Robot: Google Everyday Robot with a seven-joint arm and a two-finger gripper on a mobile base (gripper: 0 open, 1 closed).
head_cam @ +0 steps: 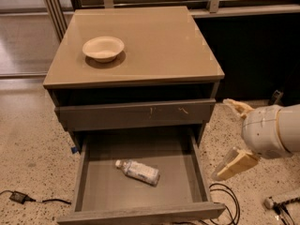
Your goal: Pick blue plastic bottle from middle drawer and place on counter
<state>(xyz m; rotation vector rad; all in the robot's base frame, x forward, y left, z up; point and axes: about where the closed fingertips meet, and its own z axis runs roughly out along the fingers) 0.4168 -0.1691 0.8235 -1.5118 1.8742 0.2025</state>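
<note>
Fingers [236, 163] spread wide, empty; gripper [228, 138] hangs outside the middle drawer [185, 161]. Blue plastic bottle [139, 171] lies on its side left of fingers, well apart. Step, likely: approach. Next: move left, descend, straddle bottle.

Glossy tan table [159, 55] topped by white paper bowl [103, 48] at left rear, middle drawer [101, 184] pulled open below, blue plastic bottle [138, 171] laid flat on its grey bottom, terrazzo floor [28, 144] crossed by cables [47, 201], tool [221, 139] held right of drawer, fingers spread.
</note>
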